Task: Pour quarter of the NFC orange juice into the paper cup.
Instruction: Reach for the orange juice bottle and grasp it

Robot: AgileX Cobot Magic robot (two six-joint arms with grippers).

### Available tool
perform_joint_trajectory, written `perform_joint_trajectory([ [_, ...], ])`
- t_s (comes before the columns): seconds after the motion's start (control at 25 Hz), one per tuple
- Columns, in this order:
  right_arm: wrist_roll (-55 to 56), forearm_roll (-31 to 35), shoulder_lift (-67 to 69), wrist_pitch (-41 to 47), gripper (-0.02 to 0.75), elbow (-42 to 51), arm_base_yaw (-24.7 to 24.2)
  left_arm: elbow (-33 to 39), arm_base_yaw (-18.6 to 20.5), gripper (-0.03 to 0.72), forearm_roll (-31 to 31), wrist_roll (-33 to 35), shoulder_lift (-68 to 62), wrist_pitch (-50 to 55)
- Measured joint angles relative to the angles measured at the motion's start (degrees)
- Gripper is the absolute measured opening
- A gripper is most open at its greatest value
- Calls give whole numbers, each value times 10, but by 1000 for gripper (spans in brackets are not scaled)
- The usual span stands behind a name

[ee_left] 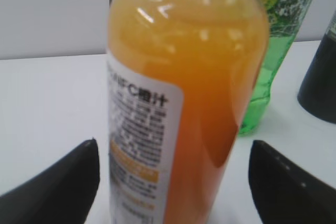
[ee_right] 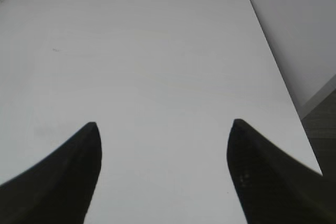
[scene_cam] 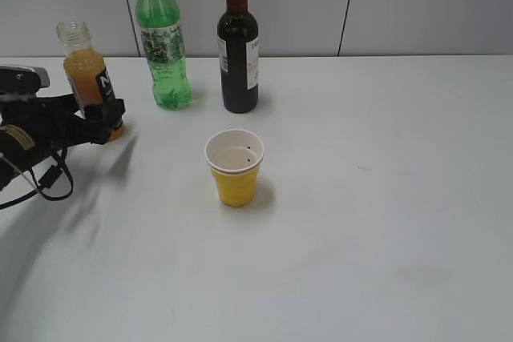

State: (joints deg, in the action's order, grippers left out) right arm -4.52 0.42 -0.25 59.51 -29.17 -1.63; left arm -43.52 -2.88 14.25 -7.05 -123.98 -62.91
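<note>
Juice bottle (ee_left: 184, 103) labelled "NFC", between spread left gripper (ee_left: 173, 182) fingers, right gripper (ee_right: 163, 171) released.

Far side of the white counter (scene_cam: 385, 222): tall green plastic bottle with yellow cap (scene_cam: 163, 42), upright, far left. Just to its right, apart from it, dark glass wine bottle with red capsule (scene_cam: 238, 42), upright. Grey panelled wall (scene_cam: 417, 2) behind.

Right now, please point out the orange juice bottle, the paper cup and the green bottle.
orange juice bottle (scene_cam: 86, 70), exterior view, on the orange body beside the label.
paper cup (scene_cam: 236, 186), exterior view, on the yellow outer wall.
green bottle (scene_cam: 164, 54), exterior view, on the label at mid body.
</note>
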Motion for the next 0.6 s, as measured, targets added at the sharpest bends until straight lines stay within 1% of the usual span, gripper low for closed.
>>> perform_joint_trajectory([
  [0.36, 0, 0, 0, 0, 592, 0, 0, -68, -10, 662, -1, 1, -34, 22],
  [0.6, 0, 0, 0, 0, 592, 0, 0, -90, -12, 659, -8, 1, -60, 24],
])
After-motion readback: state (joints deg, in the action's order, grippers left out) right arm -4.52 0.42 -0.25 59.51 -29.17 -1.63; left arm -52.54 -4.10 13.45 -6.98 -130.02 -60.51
